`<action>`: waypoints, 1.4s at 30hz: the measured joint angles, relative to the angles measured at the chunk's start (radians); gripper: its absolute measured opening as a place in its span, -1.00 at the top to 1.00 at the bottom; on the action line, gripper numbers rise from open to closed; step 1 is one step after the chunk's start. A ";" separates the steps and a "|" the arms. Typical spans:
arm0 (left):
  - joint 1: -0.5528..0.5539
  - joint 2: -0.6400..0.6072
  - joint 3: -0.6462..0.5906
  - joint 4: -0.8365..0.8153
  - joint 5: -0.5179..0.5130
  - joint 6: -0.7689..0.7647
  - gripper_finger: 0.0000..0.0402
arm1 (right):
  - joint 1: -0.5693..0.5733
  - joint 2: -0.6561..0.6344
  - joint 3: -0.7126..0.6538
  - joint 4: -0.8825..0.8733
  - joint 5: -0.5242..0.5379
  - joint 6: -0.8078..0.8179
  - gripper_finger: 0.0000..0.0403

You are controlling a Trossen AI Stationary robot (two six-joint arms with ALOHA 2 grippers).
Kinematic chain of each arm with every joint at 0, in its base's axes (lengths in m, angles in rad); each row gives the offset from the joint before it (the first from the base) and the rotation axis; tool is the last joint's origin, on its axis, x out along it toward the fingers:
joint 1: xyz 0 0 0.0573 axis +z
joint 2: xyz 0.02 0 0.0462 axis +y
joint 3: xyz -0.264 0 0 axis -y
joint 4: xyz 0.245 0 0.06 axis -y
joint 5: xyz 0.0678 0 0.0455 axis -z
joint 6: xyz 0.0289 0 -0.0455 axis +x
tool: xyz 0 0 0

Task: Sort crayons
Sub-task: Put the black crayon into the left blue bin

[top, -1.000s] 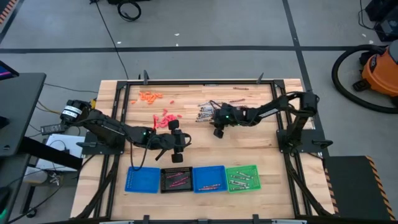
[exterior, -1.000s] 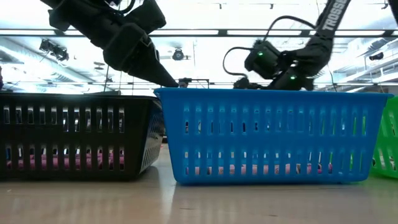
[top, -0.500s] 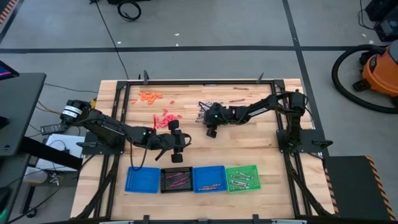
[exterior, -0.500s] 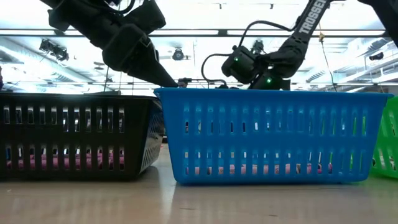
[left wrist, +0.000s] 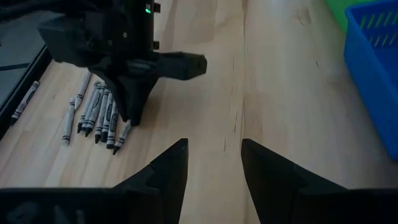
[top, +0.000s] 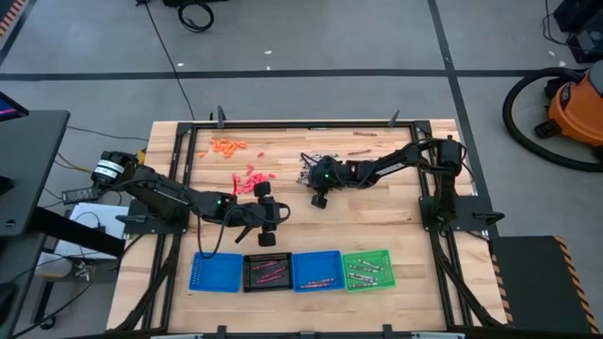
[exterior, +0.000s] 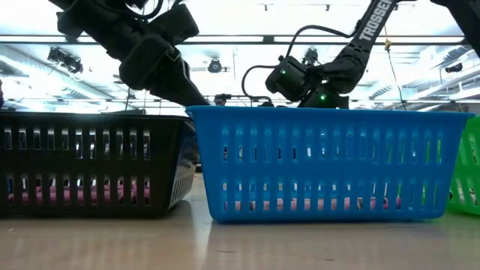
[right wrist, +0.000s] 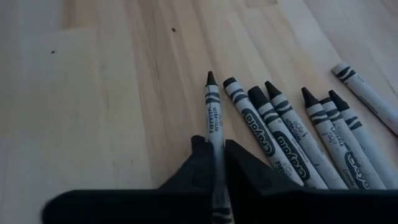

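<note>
Step in hand: the right gripper (right wrist: 217, 163) is closing on one grey crayon (right wrist: 213, 118) at the near edge of the grey pile (top: 311, 169), at the far middle of the table (top: 396, 221).
Right jaws: narrow, pinching that crayon between them.
Left gripper (left wrist: 211, 168): hanging above bare wood near the black tray (top: 267, 272), jaws standing apart and holding nothing.
Other crayons: two red ones are lying farther right; some are already lying in the trays.
Next move: probably lifting straight up without dragging neighbours, then carrying to the tray with grey sticks, likely the green tray (top: 366, 268).
</note>
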 joint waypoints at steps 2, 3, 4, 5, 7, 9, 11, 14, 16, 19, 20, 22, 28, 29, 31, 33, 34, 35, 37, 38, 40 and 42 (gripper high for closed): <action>0.000 0.000 0.000 -0.013 0.000 0.000 0.20 | 0.000 -0.004 -0.001 0.000 -0.009 0.000 0.90; 0.000 -0.002 0.000 -0.023 0.000 0.000 0.20 | 0.000 -0.007 -0.001 0.000 -0.010 -0.001 0.91; 0.000 -0.002 0.000 -0.033 0.000 0.000 0.20 | 0.001 -0.018 -0.001 -0.009 -0.014 -0.002 0.95; 0.000 -0.002 0.000 -0.042 0.000 0.000 0.20 | 0.001 -0.026 -0.004 -0.009 -0.014 -0.003 0.95; 0.000 -0.002 -0.009 -0.042 0.000 0.001 0.20 | 0.004 -0.048 -0.005 -0.021 -0.014 -0.007 0.95; 0.000 -0.003 -0.045 -0.003 0.000 0.001 0.20 | 0.010 -0.074 -0.010 -0.047 -0.013 -0.022 0.95; 0.003 -0.003 -0.090 0.047 0.000 -0.002 0.20 | 0.019 -0.092 -0.011 -0.068 -0.012 -0.032 0.96; 0.015 -0.002 -0.135 0.131 0.000 -0.017 0.20 | 0.030 -0.121 -0.009 -0.073 0.003 -0.036 0.96; 0.022 -0.002 -0.139 0.155 0.000 -0.025 0.20 | 0.039 -0.132 -0.009 -0.080 0.011 -0.036 0.96; 0.026 -0.002 -0.138 0.166 0.000 -0.027 0.20 | 0.055 -0.151 -0.009 -0.080 0.033 -0.041 0.96; 0.030 -0.002 -0.138 0.168 0.000 -0.027 0.20 | 0.061 -0.157 -0.009 -0.079 0.033 -0.040 0.96; 0.035 -0.002 -0.138 0.172 0.000 -0.037 0.20 | 0.076 -0.171 -0.008 -0.077 0.033 -0.036 0.96; 0.037 -0.002 -0.138 0.179 -0.008 -0.034 0.20 | 0.141 -0.205 0.012 -0.066 0.032 -0.035 0.96; 0.040 -0.002 -0.138 0.186 -0.010 -0.033 0.19 | 0.150 -0.205 0.020 -0.066 0.032 -0.035 0.96; 0.047 -0.002 -0.138 0.196 -0.013 -0.032 0.16 | 0.167 -0.205 0.034 -0.071 0.032 -0.035 0.96; 0.054 -0.002 -0.138 0.202 -0.014 -0.032 0.10 | 0.183 -0.205 0.049 -0.069 0.033 -0.035 0.96; 0.058 -0.002 -0.138 0.204 -0.014 -0.032 0.07 | 0.191 -0.205 0.056 -0.067 0.032 -0.035 0.96; 0.060 -0.002 -0.138 0.206 -0.014 -0.032 0.03 | 0.197 -0.205 0.062 -0.068 0.032 -0.035 0.96; 0.063 -0.002 -0.138 0.207 -0.014 -0.032 -0.04 | 0.210 -0.205 0.079 -0.075 0.032 -0.035 0.96; 0.063 -0.002 -0.138 0.209 -0.014 -0.032 -0.07 | 0.214 -0.205 0.086 -0.078 0.032 -0.035 0.96; 0.063 -0.002 -0.138 0.219 -0.013 -0.032 -0.11 | 0.222 -0.205 0.093 -0.080 0.032 -0.035 0.96; 0.064 -0.002 -0.138 0.240 0.000 -0.032 -0.11 | 0.227 -0.205 0.098 -0.087 0.033 -0.035 0.96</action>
